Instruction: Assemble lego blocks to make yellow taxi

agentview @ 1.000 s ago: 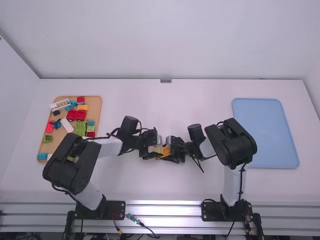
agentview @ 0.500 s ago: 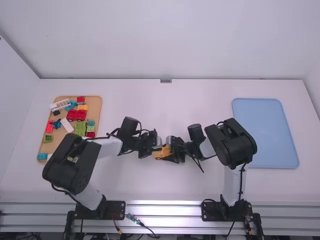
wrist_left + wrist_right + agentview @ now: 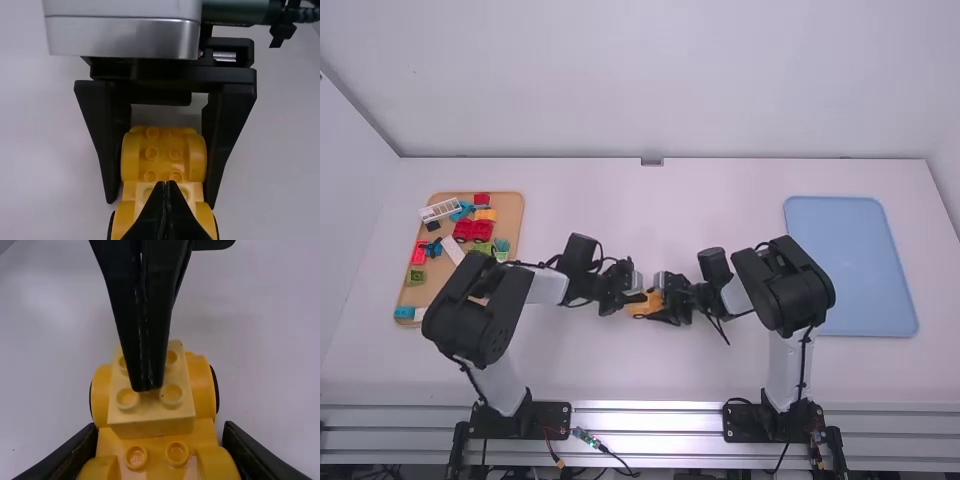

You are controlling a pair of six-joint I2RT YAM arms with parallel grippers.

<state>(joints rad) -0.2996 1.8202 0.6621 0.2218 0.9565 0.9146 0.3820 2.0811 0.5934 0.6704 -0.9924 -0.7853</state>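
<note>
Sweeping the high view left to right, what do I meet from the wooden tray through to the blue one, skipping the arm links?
Wooden tray of blocks → left jaws → yellow block car → right jaws → blue tray.

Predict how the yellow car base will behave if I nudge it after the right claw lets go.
The car base should feel stiff: its body looks moulded and shows no bending between the right claw's fingers. It may well roll, given the black, wheel-like rims at its sides. The pale block on top could shift if not fully pressed.
</note>
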